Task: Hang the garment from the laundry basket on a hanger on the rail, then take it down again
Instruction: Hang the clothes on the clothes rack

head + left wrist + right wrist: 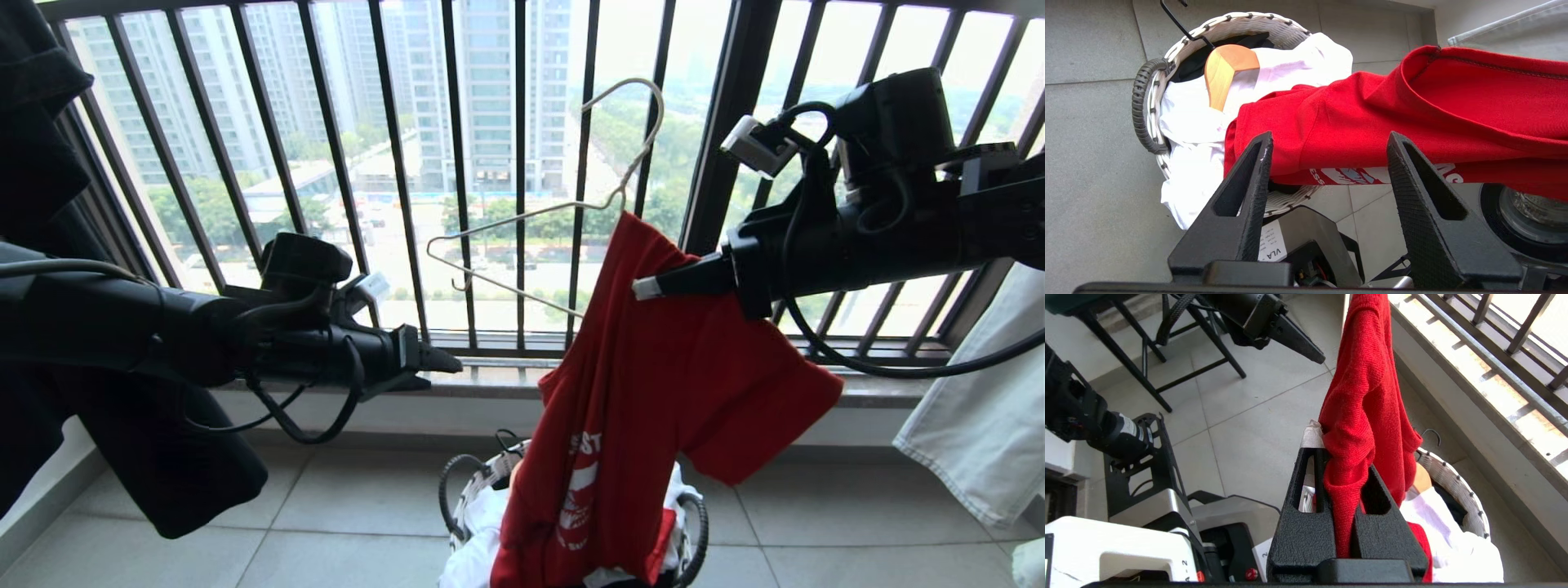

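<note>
The garment, a red T-shirt with white lettering, hangs from its top edge down into the laundry basket. My right gripper is shut on a bunched fold of the garment near its top, seen close up at the right gripper. The cream hanger tilts in front of the window bars, one arm tucked into the shirt, its hook free. My left gripper hovers left of the shirt. In the left wrist view the left gripper is open and holds nothing, with the garment just beyond its tips. The rail is out of view.
The basket holds white cloth and a wooden hanger. A black garment hangs at far left, a pale one at far right. The black window railing and its ledge stand close behind. Black stand legs are on the tiles.
</note>
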Robot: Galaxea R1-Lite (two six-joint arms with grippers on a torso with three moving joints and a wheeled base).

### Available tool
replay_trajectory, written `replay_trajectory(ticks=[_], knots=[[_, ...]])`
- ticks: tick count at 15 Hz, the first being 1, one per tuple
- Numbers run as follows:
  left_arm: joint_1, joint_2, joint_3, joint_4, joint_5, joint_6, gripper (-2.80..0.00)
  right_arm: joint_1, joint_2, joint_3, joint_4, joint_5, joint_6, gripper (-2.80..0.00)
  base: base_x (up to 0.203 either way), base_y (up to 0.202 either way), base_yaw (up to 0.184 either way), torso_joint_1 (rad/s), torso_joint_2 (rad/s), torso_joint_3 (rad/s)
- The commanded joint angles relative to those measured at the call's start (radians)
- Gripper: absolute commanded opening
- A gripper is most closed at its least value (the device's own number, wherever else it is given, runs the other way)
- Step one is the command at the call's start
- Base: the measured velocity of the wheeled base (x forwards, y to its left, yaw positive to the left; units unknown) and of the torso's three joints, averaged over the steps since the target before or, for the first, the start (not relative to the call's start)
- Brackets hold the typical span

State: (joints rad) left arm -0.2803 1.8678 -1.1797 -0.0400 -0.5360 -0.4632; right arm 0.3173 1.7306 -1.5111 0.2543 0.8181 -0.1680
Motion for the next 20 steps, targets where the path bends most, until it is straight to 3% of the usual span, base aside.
replay_trajectory(ticks=[1, 3, 5, 7, 8, 17, 20], knots=[[-0.013, 0.030, 0.011, -0.023, -0.004, -0.010, -2.80, -0.016, -0.008, 0.016, -0.036, 0.093, 0.014, -2.80, 0.000, 0.000, 0.000, 0.000, 0.00, 0.000], [-0.032, 0.042, 0.012, -0.026, -0.047, -0.058, -2.80, -0.018, -0.012, 0.054, -0.120, 0.123, 0.016, -2.80, 0.000, 0.000, 0.000, 0.000, 0.00, 0.000], [-0.034, 0.044, 0.032, -0.050, -0.112, -0.066, -2.80, -0.017, -0.016, 0.093, -0.181, 0.165, 0.018, -2.80, 0.000, 0.000, 0.000, 0.000, 0.00, 0.000], [-0.037, 0.054, 0.057, -0.148, -0.116, -0.111, -2.80, -0.014, -0.017, 0.101, -0.187, 0.168, 0.018, -2.80, 0.000, 0.000, 0.000, 0.000, 0.00, 0.000], [-0.040, 0.063, 0.062, -0.200, -0.115, -0.176, 0.00, -0.009, -0.019, 0.106, -0.184, 0.170, 0.018, -2.80, 0.000, 0.000, 0.000, 0.000, 0.00, 0.000], [-0.132, 0.110, 0.040, -0.213, -0.105, -0.201, 0.00, 0.036, -0.042, 0.127, -0.181, 0.170, 0.031, -2.80, 0.000, 0.000, 0.000, 0.000, 0.00, 0.000], [-0.163, 0.126, 0.033, -0.284, -0.100, -0.235, 0.00, 0.037, -0.063, 0.146, -0.184, 0.170, 0.031, -2.80, 0.000, 0.000, 0.000, 0.000, 0.00, 0.000]])
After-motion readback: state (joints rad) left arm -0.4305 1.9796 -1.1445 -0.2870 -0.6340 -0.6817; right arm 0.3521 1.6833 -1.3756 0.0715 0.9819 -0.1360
